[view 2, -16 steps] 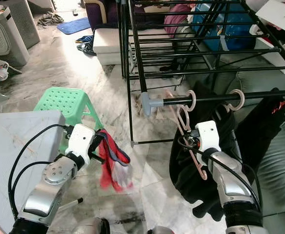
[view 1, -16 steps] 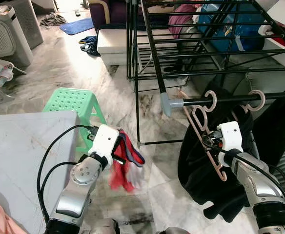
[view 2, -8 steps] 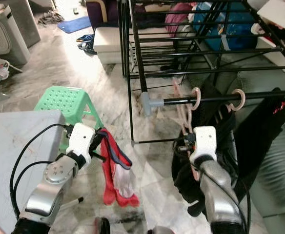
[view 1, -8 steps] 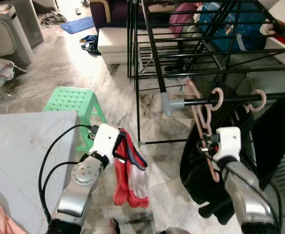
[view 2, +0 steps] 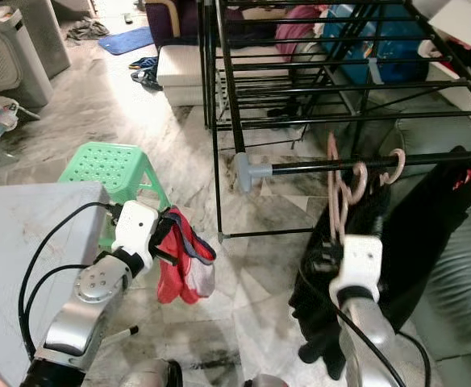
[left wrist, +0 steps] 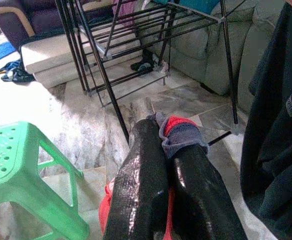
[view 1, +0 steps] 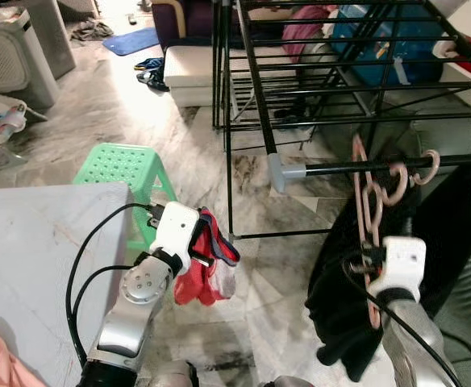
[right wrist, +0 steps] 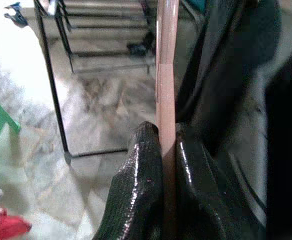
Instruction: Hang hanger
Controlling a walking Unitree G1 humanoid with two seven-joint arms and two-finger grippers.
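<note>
A pink hanger (view 1: 369,211) hangs nearly edge-on below the black rail (view 1: 340,168) of the drying rack, its hook (view 1: 397,182) at the rail. My right gripper (view 1: 365,264) is shut on the hanger's lower part; in the right wrist view the pink bar (right wrist: 166,75) runs up from between the black fingers (right wrist: 136,190). My left gripper (view 1: 209,246) is low, beside the table, shut on a red garment with blue-grey trim (view 1: 206,278), which hangs bunched beneath it. In the left wrist view the trim (left wrist: 181,134) sits pinched at the fingertips (left wrist: 146,165).
A black garment (view 1: 344,314) hangs from a second pink hook (view 1: 431,165) on the same rail, right behind my right arm. A green stool (view 1: 122,168) stands by the grey table (view 1: 34,258). The rack's black frame (view 1: 252,89) rises ahead, with a sofa (view 2: 453,266) to the right.
My right gripper has carried the hanger rightward along the rail and turned it edge-on. The red garment in my left gripper swung down, then bunched up shorter.
</note>
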